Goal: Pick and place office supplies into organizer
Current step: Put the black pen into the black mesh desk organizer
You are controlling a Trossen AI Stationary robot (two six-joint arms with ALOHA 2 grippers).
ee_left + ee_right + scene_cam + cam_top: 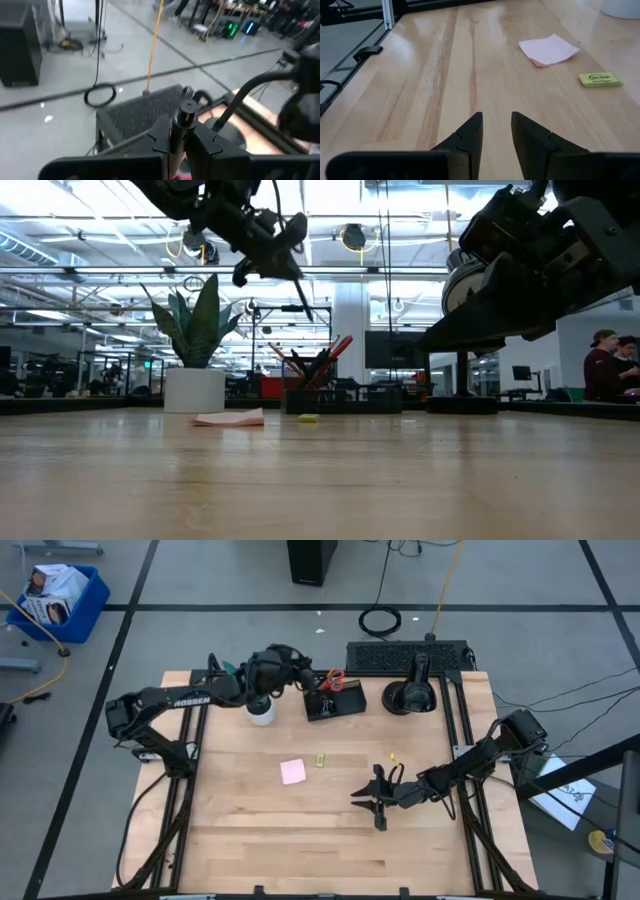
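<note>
My left gripper is raised over the table's far side, just left of the dark organizer, and is shut on a black pen. Red-handled scissors and several pens stand in the organizer. My right gripper hovers open and low over the table's near right part, touching nothing. Ahead of it, the pink sticky-note pad and a small yellow piece lie flat on the wood. My left gripper pinches the black pen between its two fingers, a short way below the pen's upper end. It comes from the side, and the pen is lifted clear. The pen's long lower part slants down below the fingers above the organizer.
A teal plant in a white pot stands under the left arm, close to the organizer. A black domed object and a black perforated panel sit at the far right. Another tiny yellow bit lies near the right arm. Bare wood lies toward the near edge.
</note>
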